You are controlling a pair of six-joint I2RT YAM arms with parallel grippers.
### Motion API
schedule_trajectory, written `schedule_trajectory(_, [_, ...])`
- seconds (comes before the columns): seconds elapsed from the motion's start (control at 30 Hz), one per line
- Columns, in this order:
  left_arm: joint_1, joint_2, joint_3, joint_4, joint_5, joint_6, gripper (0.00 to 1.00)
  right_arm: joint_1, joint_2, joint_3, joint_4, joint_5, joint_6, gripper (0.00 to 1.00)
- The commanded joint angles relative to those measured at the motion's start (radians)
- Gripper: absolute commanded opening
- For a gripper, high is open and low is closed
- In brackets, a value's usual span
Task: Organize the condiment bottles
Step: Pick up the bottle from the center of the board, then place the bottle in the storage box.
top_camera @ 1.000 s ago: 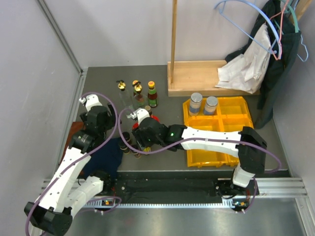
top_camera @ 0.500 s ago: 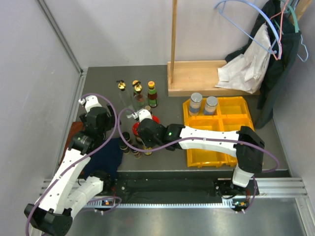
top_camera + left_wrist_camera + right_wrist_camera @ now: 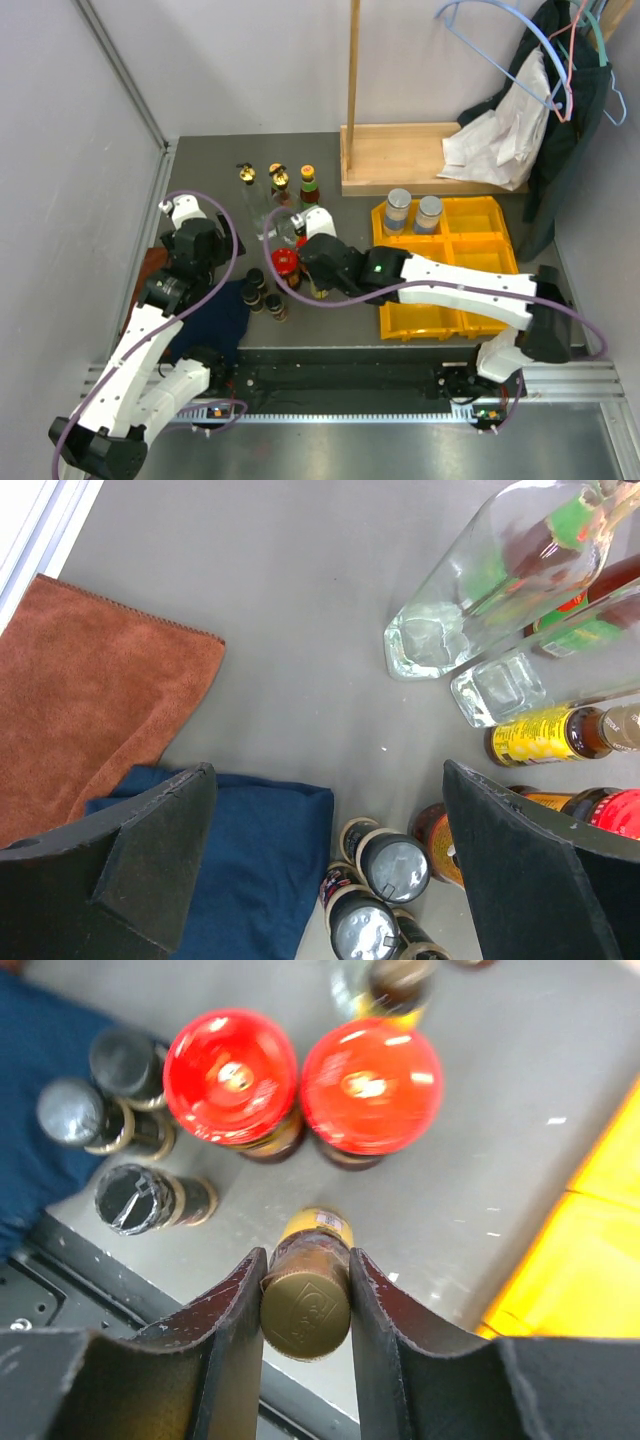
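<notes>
Progress: early. The right hand (image 3: pixel 305 1290) is clamped on the top of a brown bottle (image 3: pixel 305 1305) with a gold cap, one finger pressed on each side. I cannot tell whether its base is off the worktop (image 3: pixel 500 1130). Done so far, judging from the layout: two silver-lidded jars (image 3: pixel 399 210) stand side by side in one far compartment of the yellow bin (image 3: pixel 475 230), to the right of the right hand. The other compartments show no bottles, though the arm covers part of the near ones. Left to do: two red-lidded jars (image 3: pixel 230 1075) just beyond the right hand's fingertips, close together; three small dark bottles (image 3: pixel 140 1200) to its left, near the blue cloth (image 3: pixel 250 860); tall clear bottles (image 3: pixel 480 590) with gold stoppers farther beyond, ahead and to the right of the left hand (image 3: pixel 330 780). The left hand hangs over the worktop with its fingers wide apart, holding nothing. Judgement: most of the set is unsorted, and the clamped bottle looks like the third item bound for the bin.
</notes>
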Motion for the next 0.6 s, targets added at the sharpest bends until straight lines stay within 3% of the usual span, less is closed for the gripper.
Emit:
schedule_trajectory(0.0, [0.005,-0.023,0.011,0.026,0.012,0.023,0.99,0.016,-0.195,-0.006,-0.012,0.170,0.004,0.00])
schedule_trajectory(0.27, [0.005,-0.034,0.014,0.047,0.059,0.049,0.99,-0.073,-0.367,-0.076,-0.181,0.327,0.101,0.00])
schedule_trajectory(0.57, [0.006,0.006,0.034,0.081,0.109,0.075,0.99,-0.326,-0.576,-0.216,-0.259,0.324,0.161,0.00])
